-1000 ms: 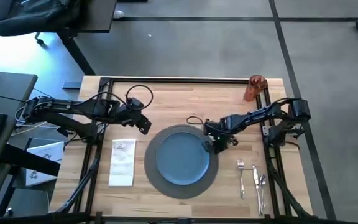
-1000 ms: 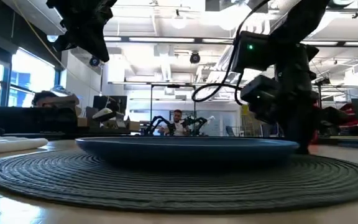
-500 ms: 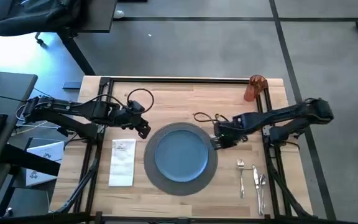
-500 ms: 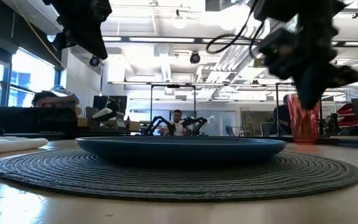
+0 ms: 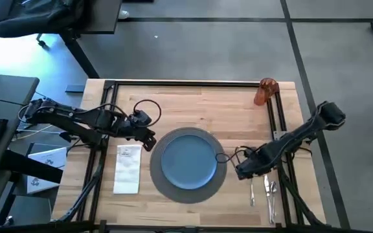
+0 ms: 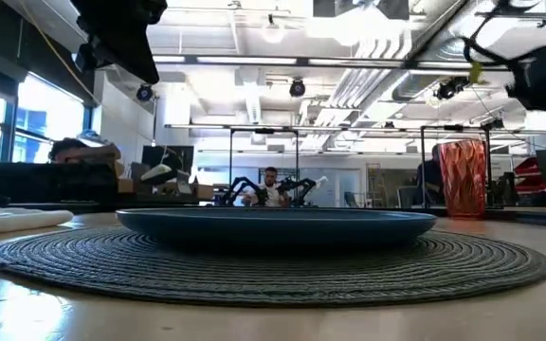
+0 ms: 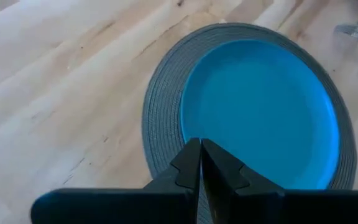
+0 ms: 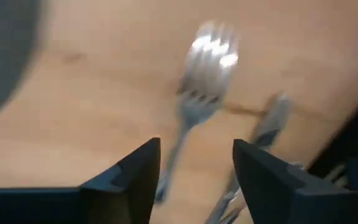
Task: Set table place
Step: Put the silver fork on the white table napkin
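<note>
High view checked first: found blue plate (image 5: 188,162) centred on grey mat (image 5: 158,188), mid worktop (image 5: 206,107). Noted white napkin (image 5: 127,168) flat, just left of plate, past the mat rim. Logged fork (image 5: 251,192), knife (image 5: 265,191) and spoon (image 5: 273,194) side by side right of plate, off the mat, fork nearest plate. Spotted orange cup (image 5: 265,92) upright, well away from plate at the far right corner, beside a black rail (image 5: 272,116).

Placed right arm (image 5: 290,139) low, just right of plate, right jaws at the fork's tine end. Confirmed in right wrist view: right jaws spread, nothing pinched, fork (image 8: 201,81) ahead in line with the gap, knife (image 8: 267,121) just off to one side. Placed left arm (image 5: 89,120) at plate's upper left, left jaws pressed together and empty over the mat edge per left wrist view; judged idle.

Judged step in hand: reach for the fork, plate and mat already set. Judged next move: drop, straddle the fork alone, close on the thin handle without catching the knife; probably carry it to the napkin side of plate. Expected a tricky pick, fork flat on wood and slim. Could not tell fork contact yet.

Read fork as shiny silver, four tines, blurred in wrist view; cup as translucent and ribbed in low view (image 6: 461,178).
</note>
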Available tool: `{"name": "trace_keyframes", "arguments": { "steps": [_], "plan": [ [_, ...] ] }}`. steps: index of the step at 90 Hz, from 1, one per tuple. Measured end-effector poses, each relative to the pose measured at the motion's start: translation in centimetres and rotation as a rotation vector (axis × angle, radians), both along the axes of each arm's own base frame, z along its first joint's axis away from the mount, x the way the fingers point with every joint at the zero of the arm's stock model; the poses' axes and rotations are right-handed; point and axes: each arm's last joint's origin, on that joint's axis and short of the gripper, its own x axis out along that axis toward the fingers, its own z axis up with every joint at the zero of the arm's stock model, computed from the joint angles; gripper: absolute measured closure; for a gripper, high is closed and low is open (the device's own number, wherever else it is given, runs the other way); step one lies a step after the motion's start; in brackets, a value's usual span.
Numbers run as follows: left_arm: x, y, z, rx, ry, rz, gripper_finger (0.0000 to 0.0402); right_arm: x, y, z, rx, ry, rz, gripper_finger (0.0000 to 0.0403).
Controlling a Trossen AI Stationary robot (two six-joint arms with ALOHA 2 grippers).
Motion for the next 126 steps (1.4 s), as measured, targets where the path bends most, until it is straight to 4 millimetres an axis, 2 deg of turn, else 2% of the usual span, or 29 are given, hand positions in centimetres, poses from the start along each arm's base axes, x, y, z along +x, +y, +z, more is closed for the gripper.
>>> {"name": "trace_keyframes", "arguments": {
  "steps": [14, 29, 52, 68, 86, 100, 112, 126],
  "plan": [
    [0.1, -0.7, -0.2, -0.003, 0.013, -0.034, 0.0401, 1.6, -0.2, -1.7, 0.006, -0.005, 0.062, 0.0212],
    [0.3, -1.4, -0.6, -0.011, 0.026, -0.049, 0.0401, 2.3, -0.9, -3.4, 0.016, 0.076, 0.117, 0.0212],
    [0.8, -2.3, -1.4, -0.014, 0.059, -0.071, 0.0401, 2.8, -1.4, -4.6, 0.01, 0.129, 0.186, 0.0218],
    [1.0, -2.8, -1.8, -0.018, 0.076, -0.072, 0.0401, 2.7, -1.4, -5.0, 0.023, 0.153, 0.244, 0.0255],
    [1.1, -2.9, -2.0, -0.023, 0.084, -0.077, 0.0401, 2.6, -1.5, -5.0, 0.031, 0.16, 0.275, 0.0328],
    [1.1, -2.9, -2.0, -0.023, 0.083, -0.077, 0.0401, 2.5, -1.5, -4.4, 0.04, 0.163, 0.283, 0.0394],
    [1.1, -2.8, -2.0, -0.019, 0.083, -0.075, 0.0401, 2.8, -1.4, -2.7, 0.049, 0.116, 0.312, 0.0402],
    [1.1, -2.8, -1.9, -0.02, 0.082, -0.075, 0.0401, 3.6, -2.2, 0.7, -0.007, -0.058, 0.27, 0.0403]
  ]
}}
